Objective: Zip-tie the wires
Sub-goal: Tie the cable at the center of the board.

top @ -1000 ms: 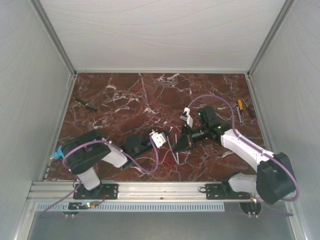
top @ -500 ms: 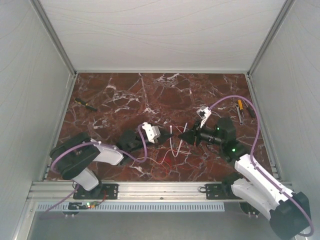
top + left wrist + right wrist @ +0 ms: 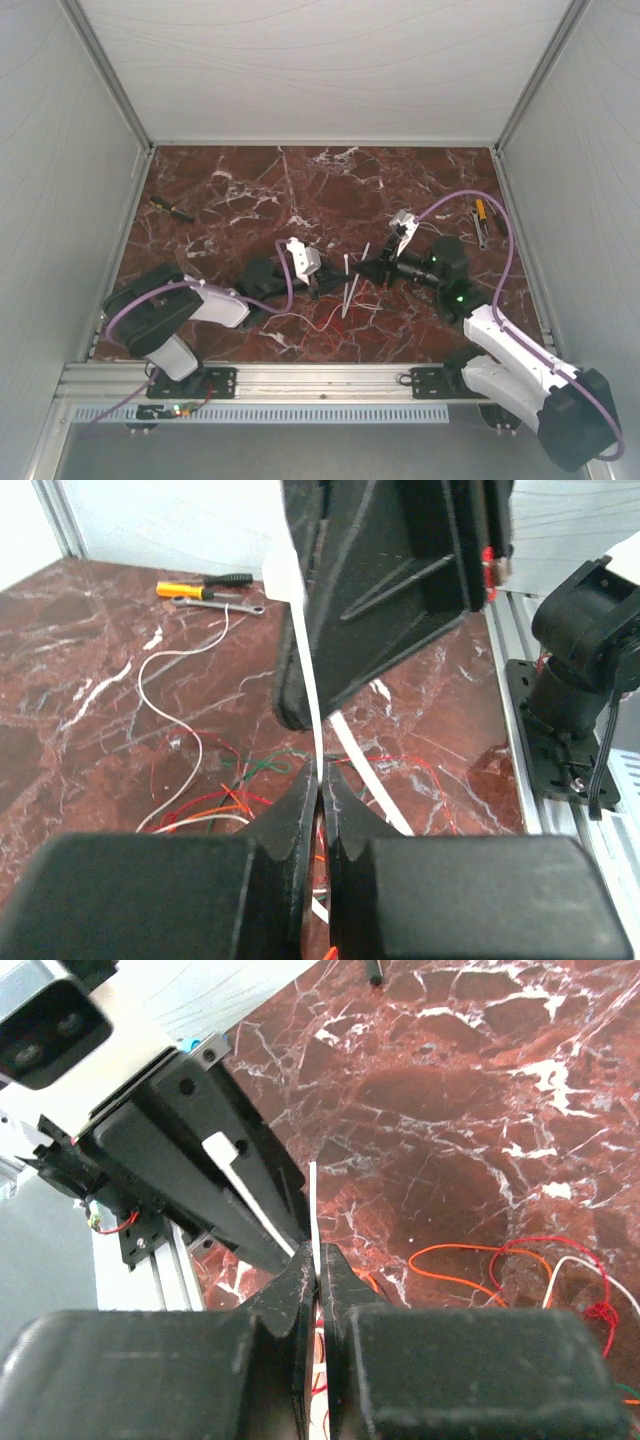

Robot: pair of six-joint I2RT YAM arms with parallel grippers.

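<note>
1. Left tool [image 3: 320, 785] is clamped shut on the zip tie [image 3: 307, 670]. The right tool [image 3: 317, 1260] is pinched tight on the same strip from the opposite side.
2. So the tie sits between them, right by the loose red-orange and white wires [image 3: 222, 802] at the table's [image 3: 230, 200] front middle.
3. My guess: two grips so it's steady enough to loop round the wires.

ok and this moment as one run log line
left gripper: shut on long pale stiff plastic zip tie | right gripper: shut on same zip tie | thin red-orange and white wires: loose on table, untied
</note>
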